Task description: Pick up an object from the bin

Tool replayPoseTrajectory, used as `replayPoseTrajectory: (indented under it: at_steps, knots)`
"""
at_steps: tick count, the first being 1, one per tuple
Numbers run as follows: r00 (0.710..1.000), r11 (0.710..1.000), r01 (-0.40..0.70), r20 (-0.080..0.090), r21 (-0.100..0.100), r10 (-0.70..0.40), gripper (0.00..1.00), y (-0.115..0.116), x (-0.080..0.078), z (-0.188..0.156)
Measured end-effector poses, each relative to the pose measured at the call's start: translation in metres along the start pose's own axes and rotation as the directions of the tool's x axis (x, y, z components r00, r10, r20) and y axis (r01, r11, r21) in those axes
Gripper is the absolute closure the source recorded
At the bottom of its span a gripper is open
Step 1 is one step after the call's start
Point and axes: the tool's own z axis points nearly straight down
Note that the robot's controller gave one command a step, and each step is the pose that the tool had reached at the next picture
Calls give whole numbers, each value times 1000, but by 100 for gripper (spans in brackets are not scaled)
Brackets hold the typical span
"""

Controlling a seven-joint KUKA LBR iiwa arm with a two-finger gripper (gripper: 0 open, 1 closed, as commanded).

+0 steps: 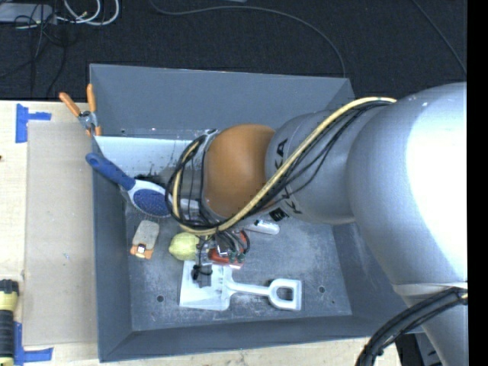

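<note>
White plastic shovel [244,287] lies flat near the front wall of the bin [320,258], handle to the right. The gripper [204,271] hangs over its blade end; whether it is clenched or released cannot be told. A yellow-green ball [183,246] sits just left of it, and a blue brush [149,199] lies farther back.

Black letters [277,157] on the arm [381,174], partly behind cables [305,148], only some legible
</note>
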Motion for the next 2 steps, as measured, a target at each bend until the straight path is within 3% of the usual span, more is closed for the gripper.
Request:
replayPoseTrajectory:
  at_steps: [1,2]
  knots:
    - [1000,1000,-10,-3,-1,10,0,0,-4,0]
    - [1000,1000,-5,4,-3,5,100,1,-2,-2]
